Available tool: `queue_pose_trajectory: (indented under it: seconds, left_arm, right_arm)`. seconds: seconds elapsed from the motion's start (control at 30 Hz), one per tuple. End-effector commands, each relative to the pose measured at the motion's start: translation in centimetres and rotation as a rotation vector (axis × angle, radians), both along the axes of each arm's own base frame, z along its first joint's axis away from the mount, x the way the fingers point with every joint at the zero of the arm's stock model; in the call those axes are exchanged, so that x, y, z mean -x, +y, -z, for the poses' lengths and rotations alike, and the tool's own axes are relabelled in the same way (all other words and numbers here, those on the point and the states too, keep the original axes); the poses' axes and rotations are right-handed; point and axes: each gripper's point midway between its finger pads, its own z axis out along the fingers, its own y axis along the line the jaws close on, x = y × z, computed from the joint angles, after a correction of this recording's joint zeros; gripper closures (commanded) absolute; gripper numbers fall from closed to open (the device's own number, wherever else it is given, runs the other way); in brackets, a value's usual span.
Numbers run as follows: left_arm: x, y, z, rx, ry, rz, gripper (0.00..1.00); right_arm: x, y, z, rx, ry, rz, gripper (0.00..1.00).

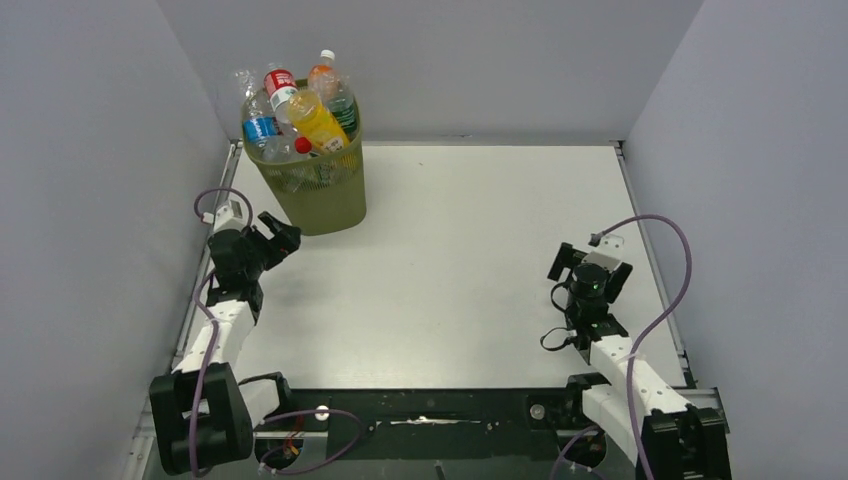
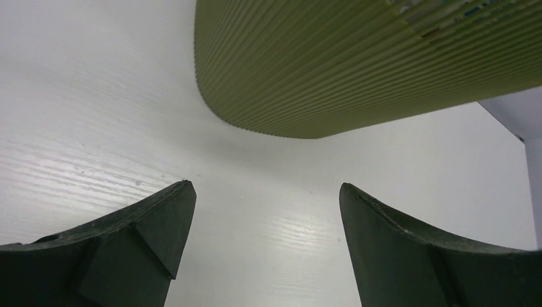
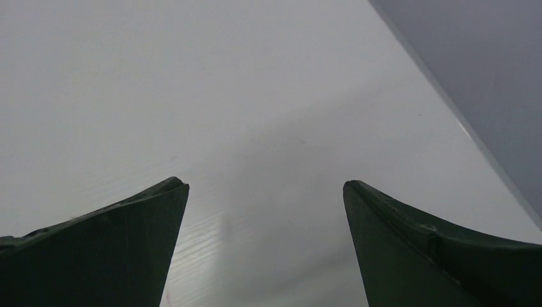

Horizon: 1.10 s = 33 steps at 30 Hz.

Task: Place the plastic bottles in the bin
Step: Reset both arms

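Observation:
The olive-green mesh bin (image 1: 312, 192) stands at the table's far left. It is heaped with several plastic bottles: a yellow one (image 1: 318, 122) lies on top, with red-labelled (image 1: 281, 86), blue-labelled (image 1: 260, 129) and orange (image 1: 323, 71) ones sticking up above the rim. My left gripper (image 1: 283, 232) hangs open just in front of the bin's lower left corner, holding nothing. In the left wrist view the bin's ribbed wall (image 2: 358, 57) fills the top, beyond the gripper (image 2: 265, 185). My right gripper (image 1: 590, 260) is open and empty over the right side of the table; in the right wrist view the gripper (image 3: 265, 183) has only bare tabletop before it.
The white table (image 1: 460, 260) is boxed in by grey walls on the left (image 1: 90, 200), back and right (image 1: 760, 180). The wall's foot (image 3: 473, 83) runs close along the right gripper's side. Cables loop around both arms near the front edge.

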Motion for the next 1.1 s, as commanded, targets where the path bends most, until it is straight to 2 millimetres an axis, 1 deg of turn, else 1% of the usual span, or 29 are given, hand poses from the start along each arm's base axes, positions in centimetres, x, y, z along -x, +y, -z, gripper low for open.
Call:
queue_pose_trajectory:
  seconds: [0.0,0.03,0.07,0.13,0.23,0.33,0.37,0.4,0.47,0.53,0.57,0.6,0.7,0.77,0.87,0.9,1.0,1.03,1.07]
  left_arm:
    - [-2.3,2.5,-2.2,-0.134,-0.148,-0.077,0.16]
    - [-2.2,3.2,-1.3,-0.175,-0.13,-0.098,0.16]
    - [-2.0,3.9,-0.6,-0.21,-0.12,-0.13,0.16]
    - [-1.9,4.9,0.5,-0.264,-0.113,-0.17,0.16]
    - [-1.8,6.1,1.8,-0.339,-0.095,-0.201,0.16]
    - [-1.0,7.7,2.5,-0.395,-0.097,-0.278,0.16]
    - [-1.0,8.0,2.8,-0.417,-0.102,-0.284,0.16]
    - [-1.1,8.3,3.1,-0.432,-0.104,-0.287,0.16]
    - [-1.6,8.8,4.4,-0.436,-0.086,-0.284,0.16]
    - [-2.4,8.6,5.8,-0.426,-0.076,-0.238,0.16]
    - [-2.7,8.5,6.5,-0.428,-0.064,-0.22,0.16]
    - [-3.2,8.7,6.7,-0.418,-0.047,-0.216,0.16]
    - [-4.2,8.9,6.8,-0.385,-0.068,-0.225,0.16]
    - [-4.4,8.8,7.3,-0.397,-0.04,-0.225,0.16]
    - [-4.4,8.5,7.1,-0.401,-0.054,-0.213,0.16]
    - [-4.2,8.4,7.0,-0.404,-0.063,-0.208,0.16]
    - [-4.2,7.8,6.6,-0.419,-0.086,-0.187,0.15]
    - [-4.3,7.7,6.6,-0.425,-0.085,-0.181,0.05]
    - [-4.4,7.6,6.7,-0.431,-0.078,-0.18,0.03]
  right_arm:
    - [-2.2,-4.3,-4.1,0.033,-0.257,0.105,0.02]
    - [-2.3,-5.1,-3.8,0.031,-0.265,0.132,0.02]
    - [-2.5,-5.8,-3.0,0.024,-0.25,0.158,0.02]
    - [-2.9,-6.6,-2.3,0.03,-0.241,0.175,0.02]
    - [-3.5,-6.7,-1.8,0.056,-0.25,0.158,0.02]
    - [-4.1,-7.2,-1.5,0.083,-0.259,0.16,0.02]
    - [-4.6,-7.1,-1.6,0.086,-0.26,0.145,0.02]
    - [-4.8,-7.2,-1.9,0.097,-0.279,0.141,0.02]
    - [-5.4,-7.3,-1.4,0.104,-0.277,0.139,0.02]
    - [-6.1,-7.4,-0.9,0.118,-0.274,0.123,0.02]
    - [-6.5,-7.2,-0.4,0.118,-0.243,0.108,0.02]
    - [-6.7,-6.9,-0.3,0.115,-0.231,0.098,0.02]
    - [-6.7,-6.3,-0.1,0.119,-0.241,0.052,0.02]
    - [-6.4,-5.7,-0.2,0.146,-0.28,0.006,0.02]
    - [-5.8,-5.5,-0.2,0.147,-0.284,0.001,0.02]
    - [-5.9,-5.4,-0.4,0.163,-0.297,-0.006,0.02]
    - [-6.8,-4.9,0.1,0.167,-0.254,-0.037,0.02]
    - [-7.2,-4.7,0.2,0.169,-0.246,-0.056,0.02]
    - [-7.2,-4.7,0.1,0.165,-0.246,-0.056,0.02]
